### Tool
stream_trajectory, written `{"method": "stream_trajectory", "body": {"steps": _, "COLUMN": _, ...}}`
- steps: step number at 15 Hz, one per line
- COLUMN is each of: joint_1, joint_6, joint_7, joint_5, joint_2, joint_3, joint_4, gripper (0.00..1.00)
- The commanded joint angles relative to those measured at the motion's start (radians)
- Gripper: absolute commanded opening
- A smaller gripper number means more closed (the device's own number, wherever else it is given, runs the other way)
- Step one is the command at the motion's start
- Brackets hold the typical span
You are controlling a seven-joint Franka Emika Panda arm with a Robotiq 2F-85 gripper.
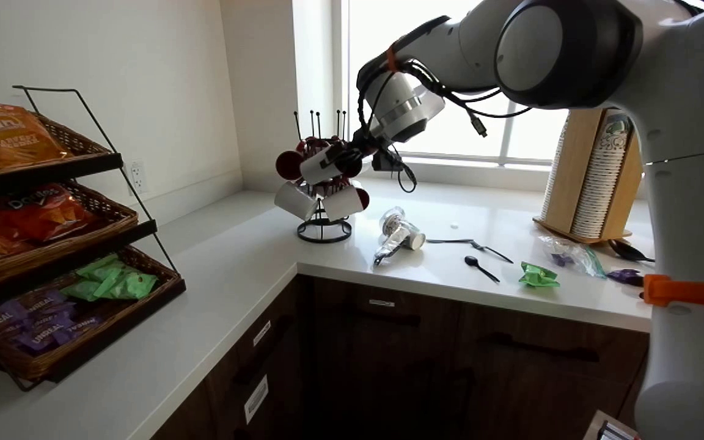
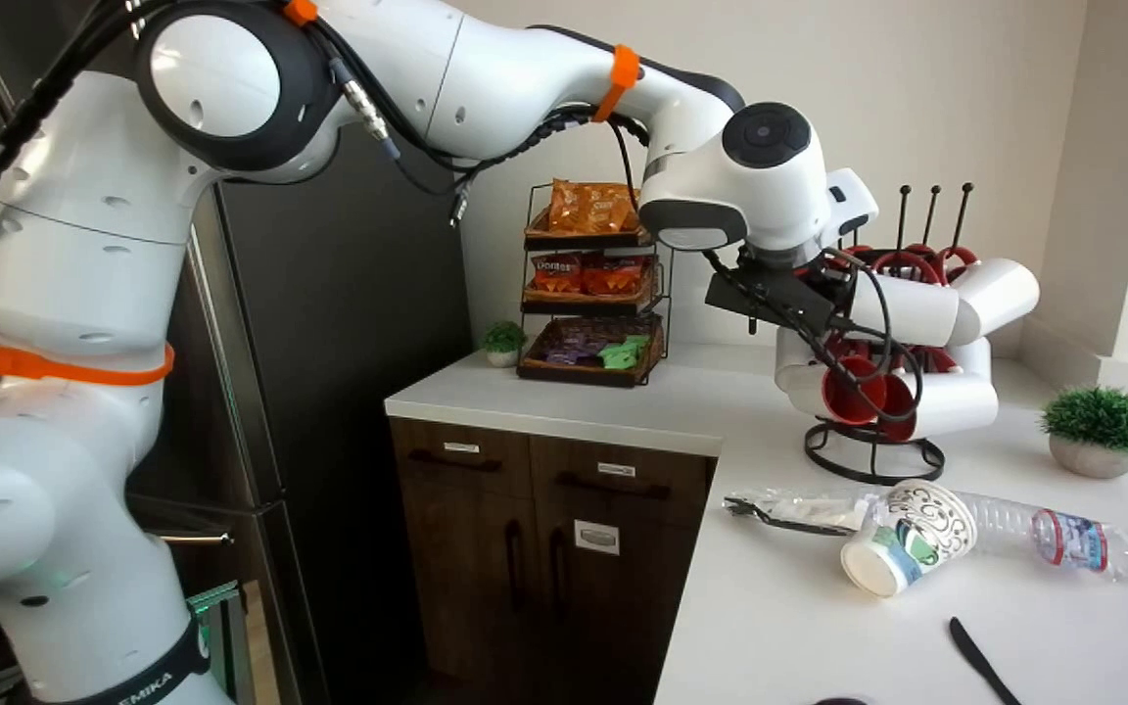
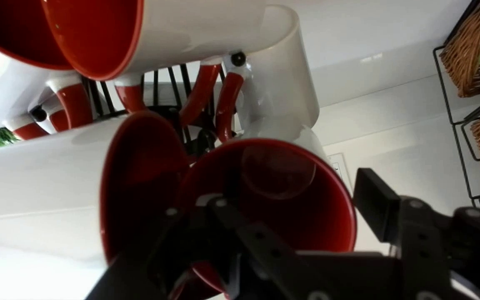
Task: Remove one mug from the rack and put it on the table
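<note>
Stands well parted at the gripper [image 3: 301, 191], with a broad gap between the fingers [image 3: 371, 204] and, by the look, nothing held. Points almost straight into a mug [image 3: 279, 187] dead ahead, with the red mouth facing back and the long axis running away, near enough along the line of reach. Has one fingertip at the mouth, inside or just before (too dark to tell which), and the other just outside the rim, towards the snack shelf [image 3: 467, 64]. Probably calls for closing on that one wall, then drawing off without knocking the neighbouring mug [image 3: 52, 171], just beside on the opposite side. Finds the mug lying sideways on the rack [image 1: 324, 240], with the table [image 2: 770, 607] yet to be reached.
</note>
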Motion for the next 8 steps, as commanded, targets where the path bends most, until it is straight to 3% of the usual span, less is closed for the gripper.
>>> {"method": "stream_trajectory", "body": {"steps": 1, "joint_1": -0.009, "joint_6": -0.01, "joint_7": -0.022, "joint_5": -0.008, "joint_2": -0.002, "joint_3": 0.012, "joint_4": 0.015, "gripper": 0.45}}
{"method": "stream_trajectory", "body": {"steps": 6, "joint_1": -0.009, "joint_6": -0.015, "joint_7": -0.048, "joint_5": -0.001, "joint_2": -0.005, "joint_3": 0.024, "joint_4": 0.023, "gripper": 0.07}}
{"method": "stream_trajectory", "body": {"steps": 8, "joint_1": -0.01, "joint_6": -0.019, "joint_7": -0.061, "joint_5": 0.002, "joint_2": -0.009, "joint_3": 0.028, "joint_4": 0.023, "gripper": 0.0}}
